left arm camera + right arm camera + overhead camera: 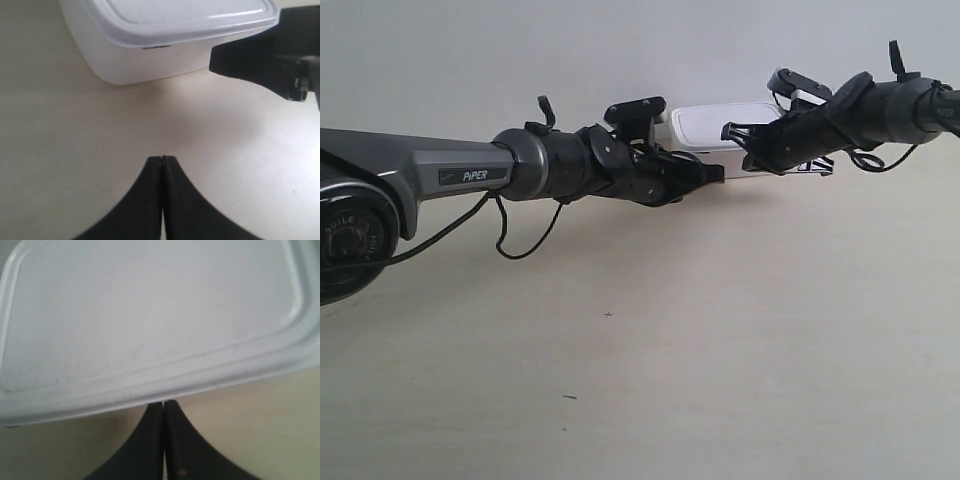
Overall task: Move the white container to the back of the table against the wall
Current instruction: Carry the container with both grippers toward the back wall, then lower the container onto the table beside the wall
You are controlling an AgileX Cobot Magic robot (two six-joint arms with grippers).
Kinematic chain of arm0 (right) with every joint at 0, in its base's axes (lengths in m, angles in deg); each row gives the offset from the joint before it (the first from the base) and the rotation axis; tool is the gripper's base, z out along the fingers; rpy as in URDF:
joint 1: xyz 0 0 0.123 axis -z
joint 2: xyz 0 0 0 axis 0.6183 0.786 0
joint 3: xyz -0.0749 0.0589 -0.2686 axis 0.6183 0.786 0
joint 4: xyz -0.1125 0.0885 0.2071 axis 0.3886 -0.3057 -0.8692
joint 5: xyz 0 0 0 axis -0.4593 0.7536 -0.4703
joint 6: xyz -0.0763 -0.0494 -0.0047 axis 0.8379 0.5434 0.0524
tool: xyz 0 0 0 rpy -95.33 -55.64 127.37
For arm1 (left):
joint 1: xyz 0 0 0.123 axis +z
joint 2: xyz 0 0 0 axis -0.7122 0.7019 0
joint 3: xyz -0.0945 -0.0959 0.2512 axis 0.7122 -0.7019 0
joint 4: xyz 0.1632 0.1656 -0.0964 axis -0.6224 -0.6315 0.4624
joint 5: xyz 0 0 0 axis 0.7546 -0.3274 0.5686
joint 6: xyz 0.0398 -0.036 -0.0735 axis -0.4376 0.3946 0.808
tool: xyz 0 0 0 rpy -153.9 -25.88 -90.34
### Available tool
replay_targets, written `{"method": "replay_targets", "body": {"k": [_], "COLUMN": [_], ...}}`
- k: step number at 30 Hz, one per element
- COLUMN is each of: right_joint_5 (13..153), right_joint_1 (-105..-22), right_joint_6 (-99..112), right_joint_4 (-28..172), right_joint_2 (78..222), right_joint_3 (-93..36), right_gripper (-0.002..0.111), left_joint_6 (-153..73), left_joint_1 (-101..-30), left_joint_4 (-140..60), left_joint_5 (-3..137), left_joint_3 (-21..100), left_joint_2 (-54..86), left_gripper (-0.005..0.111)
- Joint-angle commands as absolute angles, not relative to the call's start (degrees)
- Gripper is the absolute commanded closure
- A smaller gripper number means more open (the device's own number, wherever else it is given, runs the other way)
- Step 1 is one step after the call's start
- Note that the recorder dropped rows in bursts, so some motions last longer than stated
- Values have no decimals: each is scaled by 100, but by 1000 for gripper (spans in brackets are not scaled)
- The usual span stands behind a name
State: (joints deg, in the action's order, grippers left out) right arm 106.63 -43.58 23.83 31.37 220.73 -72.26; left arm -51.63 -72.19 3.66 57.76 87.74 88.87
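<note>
The white container (705, 125) sits far back on the table (670, 350), close to the wall (520, 50). Its rimmed lid fills the right wrist view (150, 315). My right gripper (164, 402) is shut, its tips pressed against the container's side just under the lid rim. It belongs to the arm at the exterior view's right (730, 131). My left gripper (161, 159) is shut and empty, a short way off the container's rounded corner (150, 50). The right gripper's black fingers (240, 62) show beside the box there.
Both arms stretch across the back of the table, and the grey PiPER arm (470, 175) spans the left half with a loose black cable (505, 240) hanging below it. A few tiny dark specks (608, 315) mark the wood.
</note>
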Motion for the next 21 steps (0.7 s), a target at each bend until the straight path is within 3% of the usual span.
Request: {"method": "replay_targets", "body": {"k": [1, 21], "right_joint_5": [10494, 12608], "right_joint_1": [-4354, -4354], "right_joint_6": [2350, 2418], "right_joint_4": [3018, 4251], "right_joint_2": [22169, 20930], "right_joint_3": [-7273, -7250], "right_gripper": [108, 108], "left_joint_6": [-5187, -5195], "left_joint_1": [-7189, -7190], "left_joint_4": [376, 361], "left_joint_5": [5783, 4607], "left_joint_3": [8799, 8799], "left_joint_2": [8794, 8181], "left_gripper": [107, 107]}}
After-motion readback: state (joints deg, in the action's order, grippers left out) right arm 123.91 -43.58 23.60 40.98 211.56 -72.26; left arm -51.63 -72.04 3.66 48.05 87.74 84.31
